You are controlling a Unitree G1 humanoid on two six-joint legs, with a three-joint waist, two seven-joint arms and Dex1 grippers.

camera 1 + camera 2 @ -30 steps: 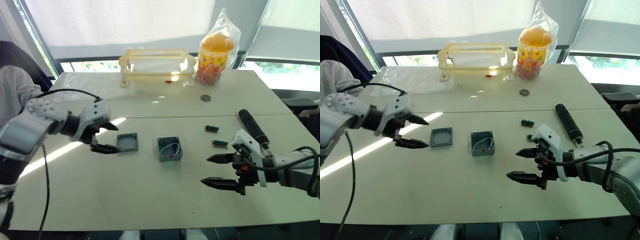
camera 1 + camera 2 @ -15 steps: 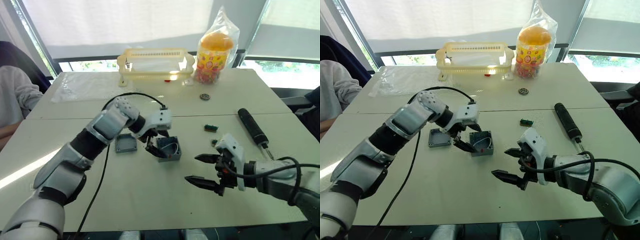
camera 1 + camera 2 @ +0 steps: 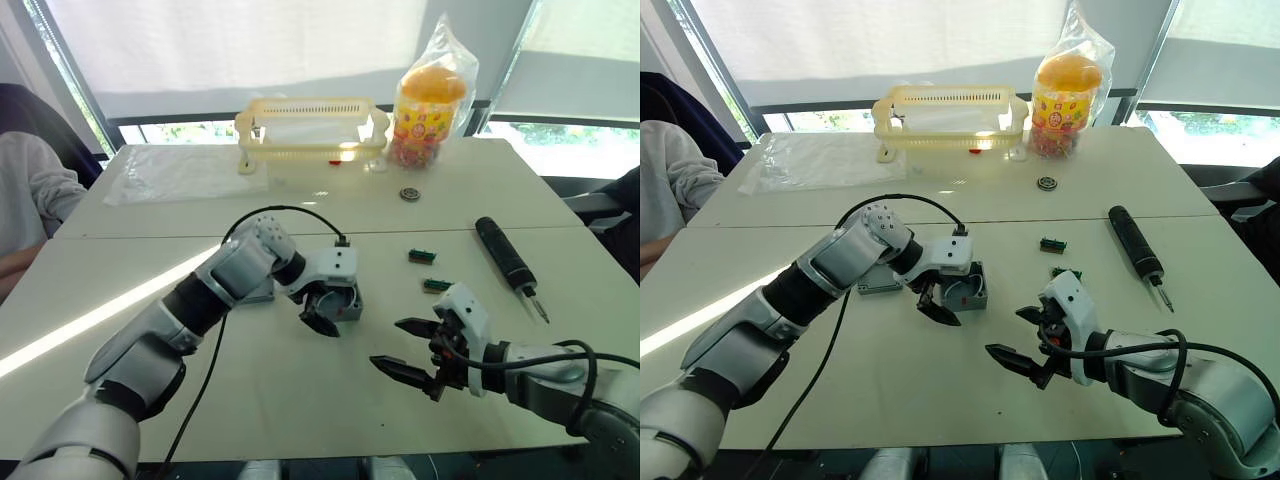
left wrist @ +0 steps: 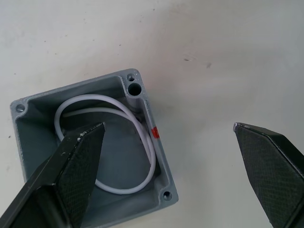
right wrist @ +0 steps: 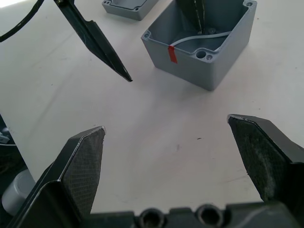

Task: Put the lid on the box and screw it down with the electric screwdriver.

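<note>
table (image 3: 300, 420) white, holds all | left gripper (image 3: 937, 297) spread wide, one finger over open box (image 3: 967, 290), the other outside its wall | right gripper (image 3: 415, 347) spread, empty, near box | electric screwdriver (image 3: 505, 255) lying far right | lid (image 5: 124, 6) beside box

Bare desk (image 3: 890, 390) lies open in front of the box (image 3: 965, 291) on the near side. The left claw (image 3: 938, 300) straddles the box's near wall. The lid (image 3: 880, 285) sits close on its left; two small green parts (image 3: 1054, 244) lie to the right.
</note>
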